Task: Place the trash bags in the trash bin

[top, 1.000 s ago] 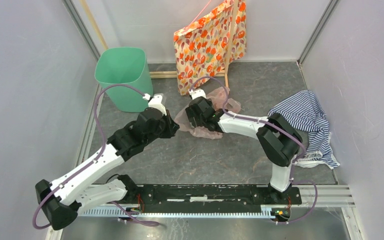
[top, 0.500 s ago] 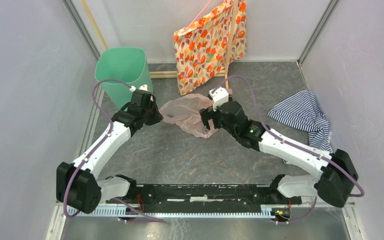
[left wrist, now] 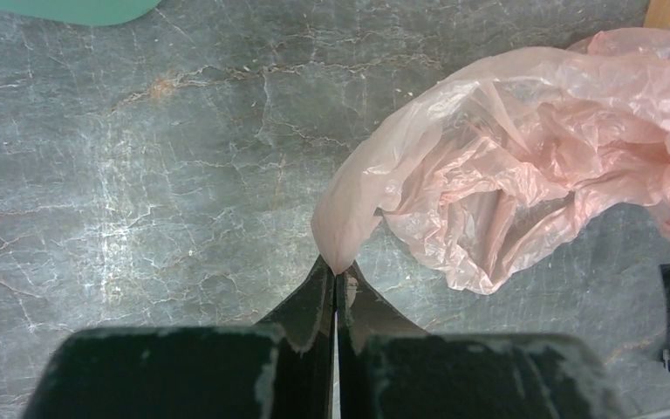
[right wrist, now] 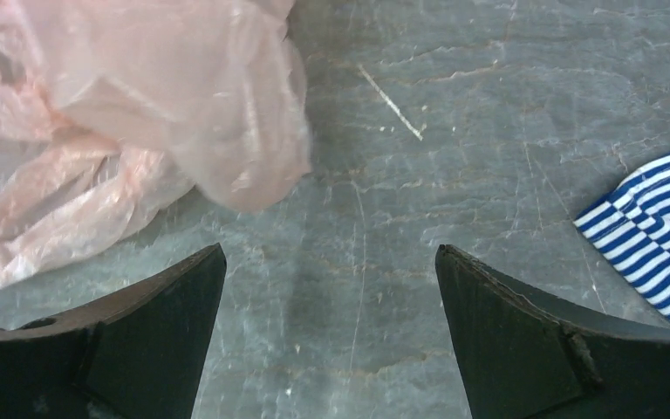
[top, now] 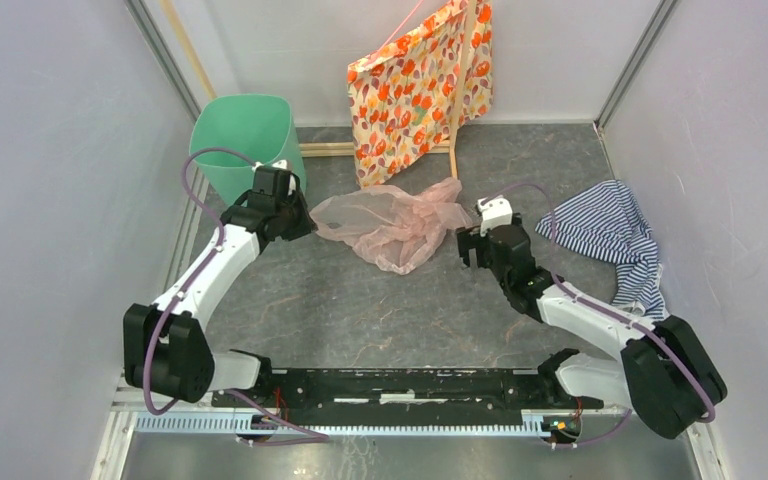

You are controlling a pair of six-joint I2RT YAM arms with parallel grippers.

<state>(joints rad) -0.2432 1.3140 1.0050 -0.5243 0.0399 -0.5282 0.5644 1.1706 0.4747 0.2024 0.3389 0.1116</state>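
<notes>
Top external view shows the thin, crumpled pink plastic trash bag (top: 395, 225) lying on the grey stone-pattern table (top: 360, 310), between the two arms and near the mint-green plastic trash bin (top: 243, 140), not yet inside it. Left gripper (left wrist: 336, 278) is clenched on the bag's nearest corner, probably so that the bag can be lifted toward the bin. Right gripper (right wrist: 330, 257) is released, wide and empty, just beside the bag's other side, near a blue-white striped cloth (top: 610, 225)

The trash bin (top: 230, 140) gapes open, floral bag (top: 420, 90) standing nearby.
</notes>
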